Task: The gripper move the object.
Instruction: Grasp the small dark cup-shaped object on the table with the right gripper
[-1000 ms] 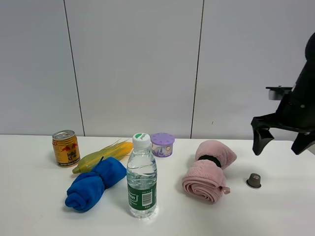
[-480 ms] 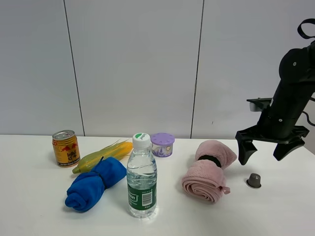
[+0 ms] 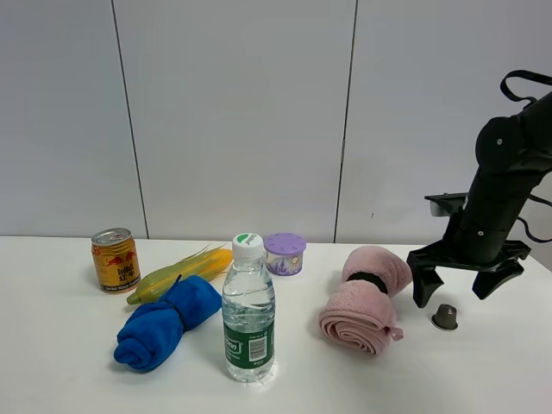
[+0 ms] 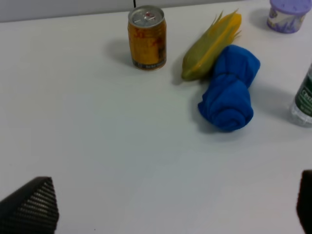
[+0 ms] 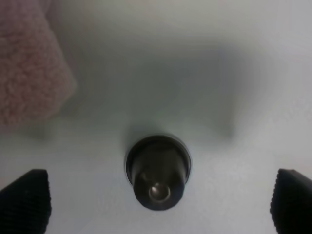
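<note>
Capsule [image 3: 445, 316] is parked on the white table [image 3: 517, 371], near the pink rolled towel [image 3: 366, 297], right under the right gripper [image 3: 450, 297]. Its fingers are spread wide either side, nothing held. Probably light, rigid and a bit slick, so it's best pinched low across the cone, just above the rim. Left gripper [image 4: 168, 204] is spread wide too.

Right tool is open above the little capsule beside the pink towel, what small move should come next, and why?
Probably lower straight down until the tool flanks the capsule. The right tool hangs open just above it, the capsule sits centred between the fingertips in the wrist view, and the pink towel lies apart from it.
</note>
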{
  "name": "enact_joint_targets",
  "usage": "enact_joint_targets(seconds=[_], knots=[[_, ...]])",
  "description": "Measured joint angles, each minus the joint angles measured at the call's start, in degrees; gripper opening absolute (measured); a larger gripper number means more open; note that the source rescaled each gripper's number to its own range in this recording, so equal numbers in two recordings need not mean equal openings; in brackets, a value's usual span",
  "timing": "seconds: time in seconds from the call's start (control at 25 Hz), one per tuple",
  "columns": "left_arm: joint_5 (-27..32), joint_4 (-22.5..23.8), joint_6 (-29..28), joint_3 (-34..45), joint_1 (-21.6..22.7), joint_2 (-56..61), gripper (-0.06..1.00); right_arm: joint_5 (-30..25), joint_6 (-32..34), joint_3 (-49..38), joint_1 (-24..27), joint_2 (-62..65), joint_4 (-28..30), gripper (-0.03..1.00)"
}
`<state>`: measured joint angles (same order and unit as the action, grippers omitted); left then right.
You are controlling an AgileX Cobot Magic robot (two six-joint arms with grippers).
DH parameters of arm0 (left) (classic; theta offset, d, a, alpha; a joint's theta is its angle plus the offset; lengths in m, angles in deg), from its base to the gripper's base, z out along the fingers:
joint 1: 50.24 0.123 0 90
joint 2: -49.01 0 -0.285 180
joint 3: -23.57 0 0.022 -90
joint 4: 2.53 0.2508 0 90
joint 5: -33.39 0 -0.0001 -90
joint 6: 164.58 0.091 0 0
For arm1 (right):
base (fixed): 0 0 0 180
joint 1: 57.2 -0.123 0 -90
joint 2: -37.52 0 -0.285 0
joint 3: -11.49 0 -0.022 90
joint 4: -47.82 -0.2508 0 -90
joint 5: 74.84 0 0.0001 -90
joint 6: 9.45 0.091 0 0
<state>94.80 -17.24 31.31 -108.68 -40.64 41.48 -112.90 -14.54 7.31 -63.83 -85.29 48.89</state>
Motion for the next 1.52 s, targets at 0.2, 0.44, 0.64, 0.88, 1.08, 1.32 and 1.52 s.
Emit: enact_joint_targets(seconds=[0.2,0.44,0.64,0.88,1.08,1.32,1.52], knots=[[0.00,0.00,0.00,0.00,0.00,0.00,1.00,1.84,0.00,0.00,0.00,-1.58,0.00,0.98],[0.00,0.00,0.00,0.00,0.00,0.00,1.00,3.01,0.00,0.00,0.00,-3.49,0.00,0.98],[0.00,0.00,0.00,0.00,0.00,0.00,1.00,4.16,0.00,0.00,0.00,-4.34,0.00,0.92],[0.00,0.00,0.00,0.00,0.00,0.00,1.00,4.14,0.81,0.04,0.00,-4.65,0.00,0.90],[0.00,0.00,0.00,0.00,0.00,0.00,1.00,3.98,1.57,0.04,0.00,-5.69,-0.09,0.90],[0.00,0.00,0.00,0.00,0.00,0.00,1.00,3.74,1.57,0.04,-0.02,-5.69,-0.04,0.83],[0.00,0.00,0.00,0.00,0.00,0.00,1.00,3.21,2.57,0.04,-0.02,-5.69,-0.09,0.50]])
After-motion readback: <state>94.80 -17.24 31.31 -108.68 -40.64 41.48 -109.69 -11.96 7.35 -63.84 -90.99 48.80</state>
